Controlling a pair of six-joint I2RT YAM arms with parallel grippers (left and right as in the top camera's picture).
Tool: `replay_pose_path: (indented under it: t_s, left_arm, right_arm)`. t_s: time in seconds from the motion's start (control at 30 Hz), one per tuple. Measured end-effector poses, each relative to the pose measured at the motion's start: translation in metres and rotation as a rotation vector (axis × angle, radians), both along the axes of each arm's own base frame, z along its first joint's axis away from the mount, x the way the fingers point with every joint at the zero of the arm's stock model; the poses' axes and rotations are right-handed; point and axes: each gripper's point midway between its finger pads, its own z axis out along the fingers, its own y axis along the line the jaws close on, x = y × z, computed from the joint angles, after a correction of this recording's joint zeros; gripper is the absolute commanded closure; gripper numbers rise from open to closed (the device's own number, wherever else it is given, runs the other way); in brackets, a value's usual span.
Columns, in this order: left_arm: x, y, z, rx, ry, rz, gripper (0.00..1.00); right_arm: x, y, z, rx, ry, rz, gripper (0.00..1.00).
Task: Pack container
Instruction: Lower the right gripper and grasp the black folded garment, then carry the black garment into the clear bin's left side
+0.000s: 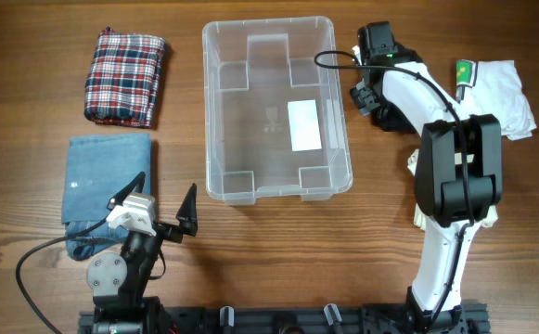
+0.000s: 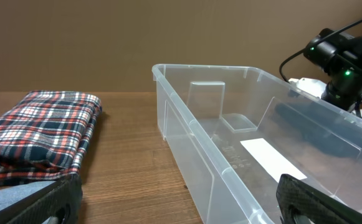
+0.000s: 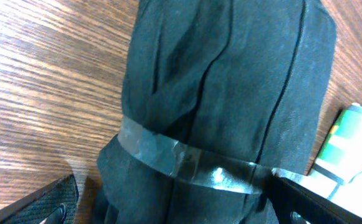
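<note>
The clear container (image 1: 276,107) stands empty in the middle of the table, a white label on its base. It also shows in the left wrist view (image 2: 230,155). A black rolled cloth bundle (image 3: 224,93) (image 1: 380,116) bound with a clear tape band lies just right of the container. My right gripper (image 3: 174,202) is open and straddles this bundle, a finger on each side, the left finger apart from it. In the overhead view it is by the container's right wall (image 1: 369,93). My left gripper (image 1: 167,190) is open and empty near the container's front left corner (image 2: 181,199).
A folded plaid cloth (image 1: 125,76) lies at the back left, also in the left wrist view (image 2: 40,134). A folded blue denim cloth (image 1: 107,181) lies in front of it. A white cloth (image 1: 501,93) with a green-tagged item (image 3: 349,140) lies at the far right.
</note>
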Motion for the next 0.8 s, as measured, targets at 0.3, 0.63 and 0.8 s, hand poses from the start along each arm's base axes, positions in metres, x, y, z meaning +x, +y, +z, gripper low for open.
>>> replay_pose_path:
  t_s: [0.3,0.63,0.8]
  left_arm:
    - [0.000,0.000,0.000,0.000,0.000,0.000,0.00]
    - [0.000,0.000,0.000,0.000,0.000,0.000,0.00]
    - [0.000,0.000,0.000,0.000,0.000,0.000,0.00]
  right_arm:
    - [0.007,-0.006,0.002,-0.044,-0.029,-0.012,0.04]
    - [0.005,-0.011,-0.001,-0.055,-0.009,-0.007,0.44]
    - [0.004,-0.011,-0.001,-0.045,-0.021,-0.033,0.55]
